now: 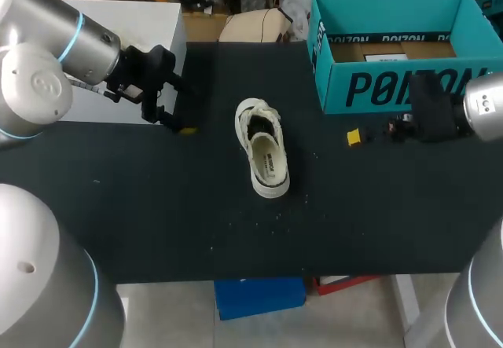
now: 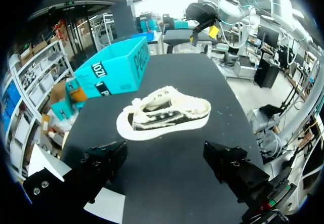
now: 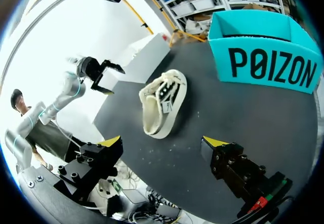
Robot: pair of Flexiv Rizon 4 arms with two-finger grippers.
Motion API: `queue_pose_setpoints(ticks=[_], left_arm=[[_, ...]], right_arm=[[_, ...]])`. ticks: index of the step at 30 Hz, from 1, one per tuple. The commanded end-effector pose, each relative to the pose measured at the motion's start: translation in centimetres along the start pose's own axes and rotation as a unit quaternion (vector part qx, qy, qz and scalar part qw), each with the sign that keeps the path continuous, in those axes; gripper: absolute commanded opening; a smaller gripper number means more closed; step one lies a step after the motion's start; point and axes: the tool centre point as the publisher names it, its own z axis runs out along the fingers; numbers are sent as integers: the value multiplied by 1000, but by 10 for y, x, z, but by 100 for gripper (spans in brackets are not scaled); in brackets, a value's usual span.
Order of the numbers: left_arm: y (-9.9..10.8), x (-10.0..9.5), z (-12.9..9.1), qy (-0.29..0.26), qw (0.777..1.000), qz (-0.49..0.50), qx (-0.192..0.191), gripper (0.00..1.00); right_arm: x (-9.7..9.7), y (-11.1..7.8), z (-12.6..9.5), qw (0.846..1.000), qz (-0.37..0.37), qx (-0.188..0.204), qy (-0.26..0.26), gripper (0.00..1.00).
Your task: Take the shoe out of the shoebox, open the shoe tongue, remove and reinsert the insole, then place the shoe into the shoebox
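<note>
1. Your left end effector [image 1: 187,111] is released. In its own wrist view the two fingers [image 2: 104,164] stand wide apart with only bare worktop [image 2: 167,183] between them, and they touch nothing.
2. Your right end effector [image 1: 355,136] is also released. Its yellow-tipped fingers [image 3: 110,143] are spread wide over the dark worktop and grasp nothing.
3. The shoe [image 1: 263,148] lies on the worktop outside the shoebox [image 1: 401,89]. It sits between your two end effectors, ahead of each and clear of both.
4. The teal shoebox stands open at the far right of the worktop, just behind your right end effector and apart from the shoe.
5. A white box [image 1: 134,57] sits at the worktop's far left, behind your left arm.
</note>
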Motion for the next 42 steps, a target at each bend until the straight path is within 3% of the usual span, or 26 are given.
queue_pose_setpoints(ticks=[1,10,22,23,24,26,27,30,34,36,42], left_arm=[[0,1,1,-2,1000,0,-1,100],[0,1,1,-2,1000,0,-1,100],[0,1,1,-2,1000,0,-1,100],[0,1,1,-2,1000,0,-1,100],[0,1,1,-2,1000,0,-1,100],[0,1,1,-2,1000,0,-1,100],[0,1,1,-2,1000,0,-1,100],[0,1,1,-2,1000,0,-1,100],[0,1,1,-2,1000,0,-1,100],[0,1,1,-2,1000,0,-1,100],[0,1,1,-2,1000,0,-1,100]], right_arm=[[4,43,19,994,-11,97,-51,100],[12,73,55,977,-14,165,-131,100],[24,79,108,974,-6,157,-161,100],[25,79,111,973,-5,155,-171,93],[25,80,115,973,-5,154,-174,76],[24,78,122,973,-3,153,-175,95],[24,77,126,973,-2,153,-175,98],[24,75,137,974,2,152,-171,92],[24,75,156,975,0,153,-159,68],[22,76,166,976,-1,155,-156,74],[16,77,181,965,-31,187,-181,64]])
